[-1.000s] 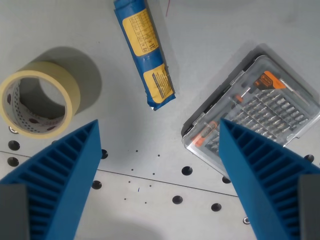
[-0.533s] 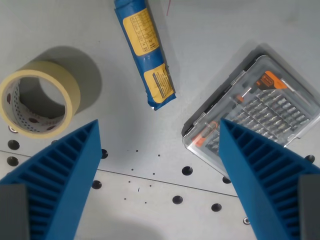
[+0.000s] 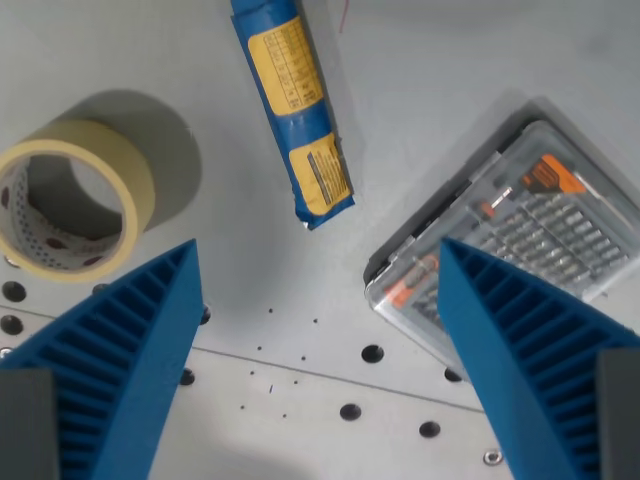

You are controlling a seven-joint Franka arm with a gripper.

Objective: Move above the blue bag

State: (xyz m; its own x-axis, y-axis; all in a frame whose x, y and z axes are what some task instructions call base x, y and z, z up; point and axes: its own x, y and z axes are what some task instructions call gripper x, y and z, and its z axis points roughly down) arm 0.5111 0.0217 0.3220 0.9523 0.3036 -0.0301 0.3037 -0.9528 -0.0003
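Seen from the wrist camera: gripper with its two ribbed blue fingers spread wide apart, holding nothing, hanging over a pale grey perforated metal worktop. Lying flat at upper centre, a long narrow blue plastic bag with yellow printed labels, cut off by the top edge and slanting down toward the wrist view's right, its lower end stopping short of the gap between the fingers. Standing on the wrist view's left, a roll of cream-coloured masking tape, partly cropped by the frame edge and near the left finger. Resting on the wrist view's right, a clear plastic case of screwdriver bits with orange parts, set at an angle, its lower corner hidden behind the right finger. Bag, tape and case well apart from one another.
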